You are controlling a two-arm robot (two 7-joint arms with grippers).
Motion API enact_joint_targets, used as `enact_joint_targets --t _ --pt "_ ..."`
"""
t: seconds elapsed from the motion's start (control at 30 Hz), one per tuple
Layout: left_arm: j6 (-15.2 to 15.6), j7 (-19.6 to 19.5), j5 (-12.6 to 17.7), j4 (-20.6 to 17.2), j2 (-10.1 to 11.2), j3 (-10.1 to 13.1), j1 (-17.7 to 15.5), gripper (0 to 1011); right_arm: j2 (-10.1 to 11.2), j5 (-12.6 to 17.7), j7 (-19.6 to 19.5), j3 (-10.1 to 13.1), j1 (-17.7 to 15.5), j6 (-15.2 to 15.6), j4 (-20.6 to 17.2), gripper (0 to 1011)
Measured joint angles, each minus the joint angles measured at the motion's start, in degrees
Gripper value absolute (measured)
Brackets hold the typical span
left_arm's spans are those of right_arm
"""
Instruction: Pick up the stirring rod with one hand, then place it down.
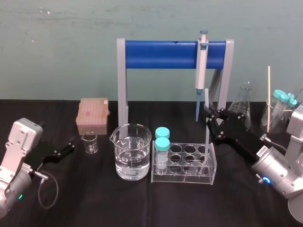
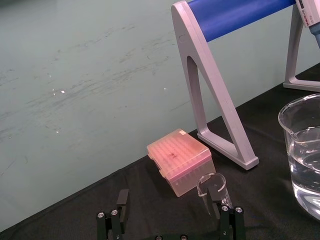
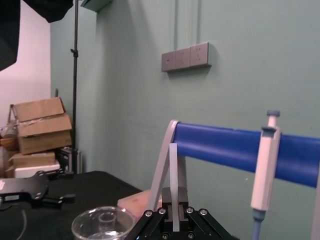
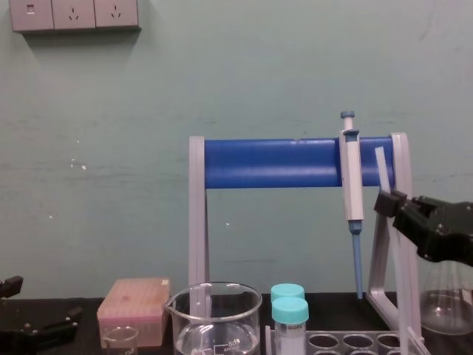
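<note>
The stirring rod [image 1: 207, 144] is a thin translucent stick standing nearly upright, its lower part reaching down over the clear test tube rack [image 1: 184, 176]. My right gripper [image 1: 211, 116] is shut on it partway up. In the right wrist view the rod [image 3: 173, 175] rises straight out from between the closed fingers [image 3: 165, 197]. From the chest view the rod [image 4: 380, 166] leans slightly in front of the stand's right leg, with the right gripper [image 4: 388, 203] on it. My left gripper [image 1: 71, 144] rests open at the table's left, close to a small beaker [image 2: 212, 187].
A grey-and-blue stand [image 1: 161, 54] holds a hanging pipette [image 1: 200, 71]. A large beaker of water [image 1: 132, 151] sits beside the rack, and two teal-capped tubes [image 1: 162, 142] stand in the rack's left slots. A pink tip box [image 1: 93, 115] lies back left. A conical flask [image 1: 242, 106] and a wooden stick [image 1: 269, 99] stand at right.
</note>
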Motion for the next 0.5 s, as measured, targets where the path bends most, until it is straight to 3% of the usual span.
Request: enact_joint_targets --t 0.5 --pt "0.00 0.00 0.00 0.00 0.00 0.00 0.00 1000 -0.65 0.49 3.39 -2.01 2.16 0.11 5.38 64"
